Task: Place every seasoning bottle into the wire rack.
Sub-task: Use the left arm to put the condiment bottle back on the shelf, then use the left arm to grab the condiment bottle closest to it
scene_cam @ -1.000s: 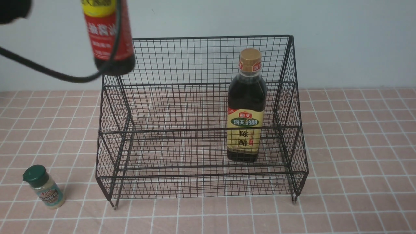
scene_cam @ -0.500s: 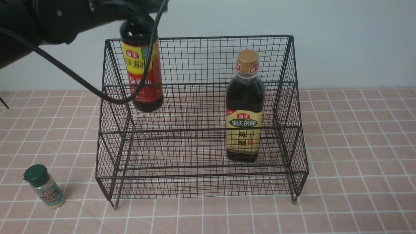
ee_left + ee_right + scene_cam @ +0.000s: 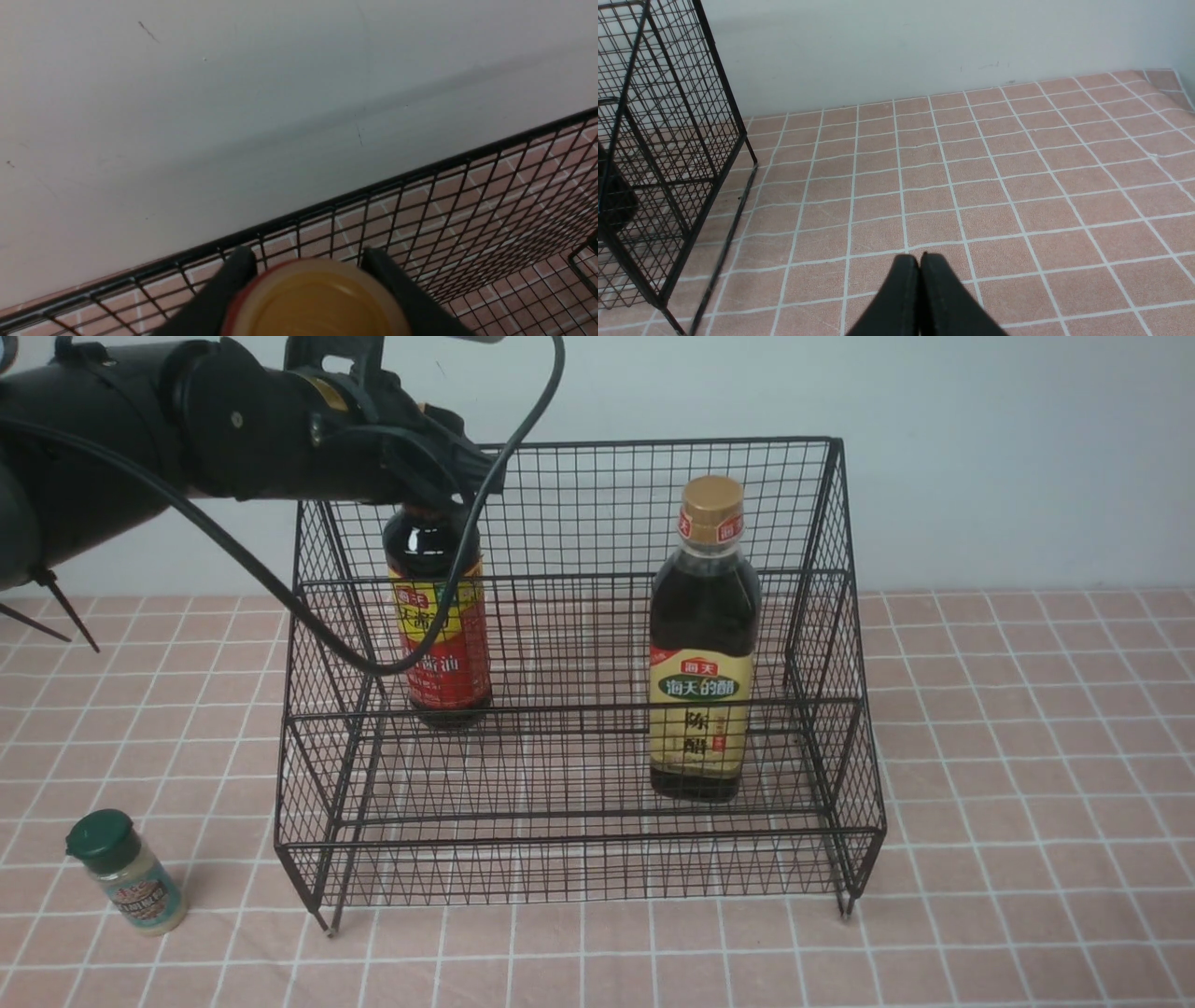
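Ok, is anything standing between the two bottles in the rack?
No. In the front view only bare mesh of the rack lies between the red-label bottle and the gold-cap bottle; the jar stands outside it.

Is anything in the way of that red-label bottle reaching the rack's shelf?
Nothing visible does. The red-label bottle, gripped at its cap by the left end effector, is already inside the wire rack at its back left; the gold-capped bottle stands apart, toward the right.
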